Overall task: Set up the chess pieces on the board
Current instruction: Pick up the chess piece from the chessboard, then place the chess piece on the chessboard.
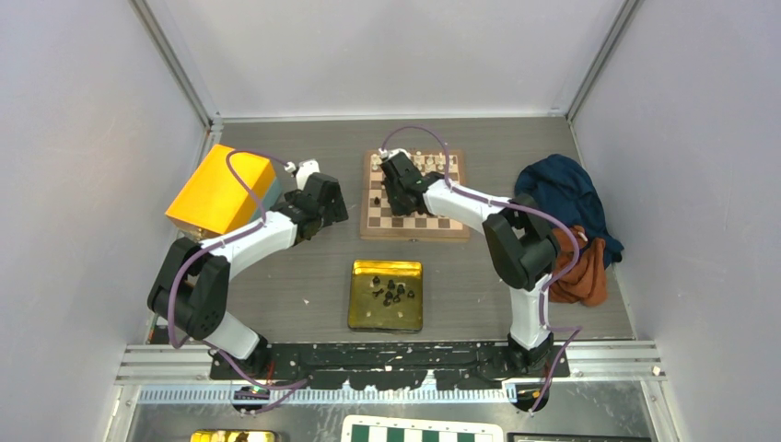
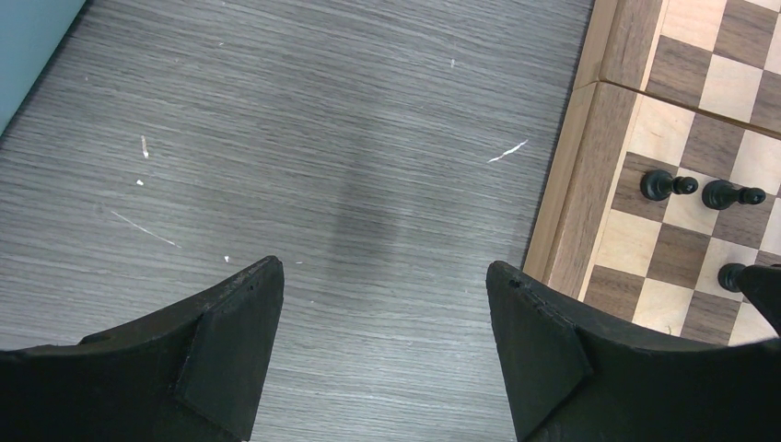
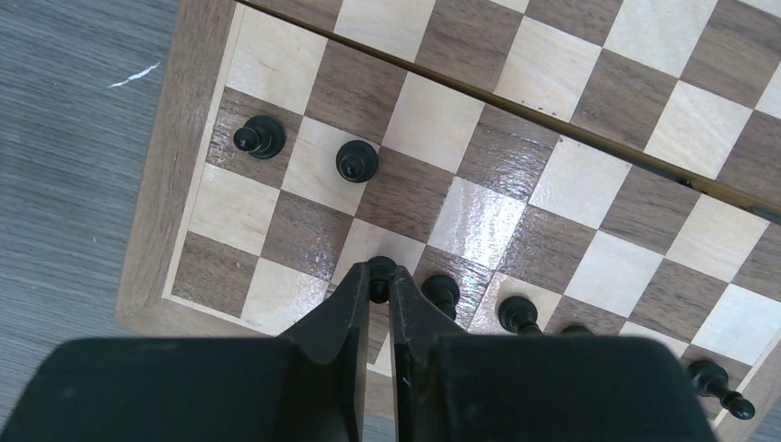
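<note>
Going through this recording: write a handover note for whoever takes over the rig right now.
Left gripper: open, empty, over bare table beside the board.
Right gripper: shut on a black piece over the board's left side.
Done: white pieces stand along the far edge; several black pieces are on the board.
Left: remaining black pieces in the gold tray need placing.

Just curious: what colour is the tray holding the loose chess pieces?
Shiny gold tray, best seen from the top camera.
</note>
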`<move>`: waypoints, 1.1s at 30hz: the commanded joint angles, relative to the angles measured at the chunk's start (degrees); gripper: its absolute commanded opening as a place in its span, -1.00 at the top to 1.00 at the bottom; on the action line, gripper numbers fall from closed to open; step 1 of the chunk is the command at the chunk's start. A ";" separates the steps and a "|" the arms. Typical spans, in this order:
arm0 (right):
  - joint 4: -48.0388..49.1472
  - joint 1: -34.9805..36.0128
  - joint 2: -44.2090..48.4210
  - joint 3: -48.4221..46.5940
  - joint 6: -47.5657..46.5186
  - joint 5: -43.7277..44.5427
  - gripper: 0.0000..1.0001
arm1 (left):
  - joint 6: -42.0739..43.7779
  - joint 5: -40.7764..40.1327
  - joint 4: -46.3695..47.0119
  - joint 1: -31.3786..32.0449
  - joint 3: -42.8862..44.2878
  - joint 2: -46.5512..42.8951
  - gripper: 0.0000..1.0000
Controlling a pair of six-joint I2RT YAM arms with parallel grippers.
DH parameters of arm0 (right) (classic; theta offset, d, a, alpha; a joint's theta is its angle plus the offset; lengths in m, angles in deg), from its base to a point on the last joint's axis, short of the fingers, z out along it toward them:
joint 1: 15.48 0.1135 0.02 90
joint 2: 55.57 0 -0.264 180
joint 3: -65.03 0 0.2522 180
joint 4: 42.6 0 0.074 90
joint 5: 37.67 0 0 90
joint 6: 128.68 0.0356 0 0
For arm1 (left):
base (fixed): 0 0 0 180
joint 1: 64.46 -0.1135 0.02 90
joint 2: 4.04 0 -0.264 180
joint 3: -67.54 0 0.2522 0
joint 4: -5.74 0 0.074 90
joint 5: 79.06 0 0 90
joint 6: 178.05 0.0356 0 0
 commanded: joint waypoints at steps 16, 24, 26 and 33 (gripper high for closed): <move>2.60 0.45 2.57 -0.06 0.77 -0.52 0.95 | -0.39 -1.52 2.16 0.23 0.71 -1.75 -0.64; 2.51 0.38 2.20 -0.51 0.80 -0.62 0.95 | -0.30 -1.60 2.20 0.26 0.73 -1.63 -0.64; 2.58 0.41 2.07 -0.51 0.87 -0.78 0.95 | -0.30 -1.58 2.29 0.26 0.76 -1.56 -0.64; 2.59 0.42 1.82 -0.47 0.76 -0.60 0.90 | -0.30 -1.60 2.38 0.26 0.75 -1.33 -0.64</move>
